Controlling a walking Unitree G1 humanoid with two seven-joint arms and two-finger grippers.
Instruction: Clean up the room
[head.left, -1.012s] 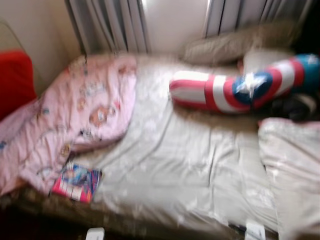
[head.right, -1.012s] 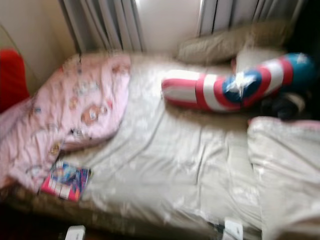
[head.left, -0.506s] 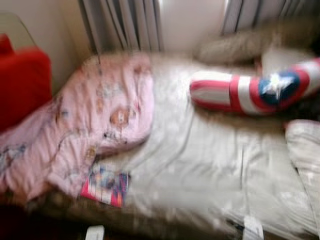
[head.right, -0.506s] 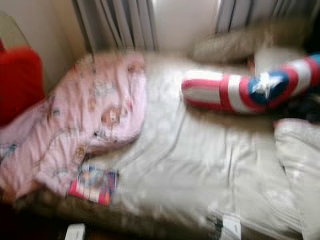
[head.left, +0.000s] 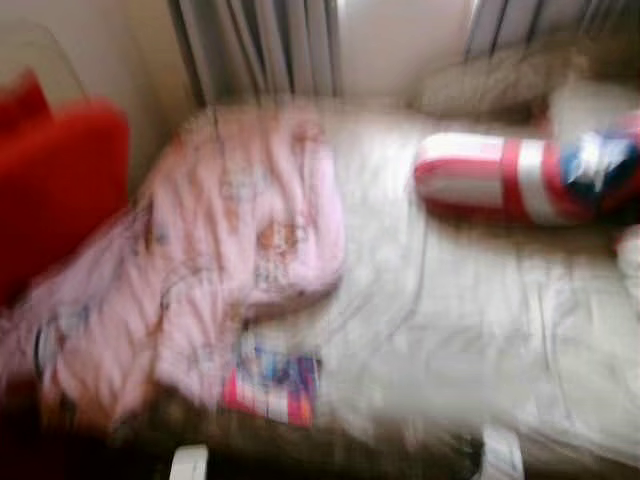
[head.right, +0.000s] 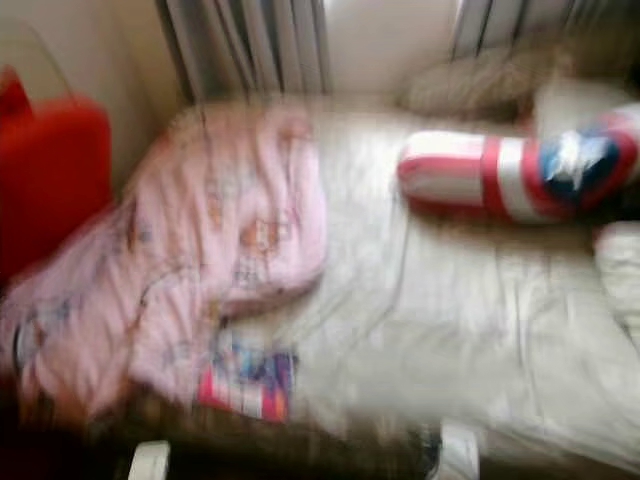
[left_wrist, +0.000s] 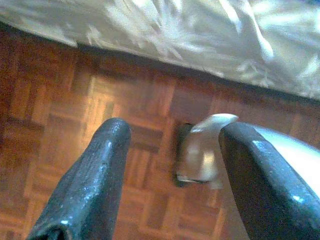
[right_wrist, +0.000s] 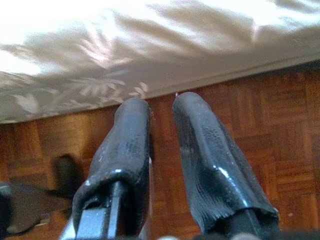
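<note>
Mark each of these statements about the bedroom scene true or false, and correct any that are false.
1. A pink blanket lies bunched on the left part of the bed. True.
2. The colourful book sits on the floor. False: it lies on the bed near the front edge, by the blanket.
3. The left hand hangs open over a wooden parquet floor. True.
4. The striped red, white and blue star cushion lies at the left end of the bed. False: it lies toward the right, far side.
5. The right hand grips the bedsheet. False: it hangs above the floor, holding nothing.
</note>
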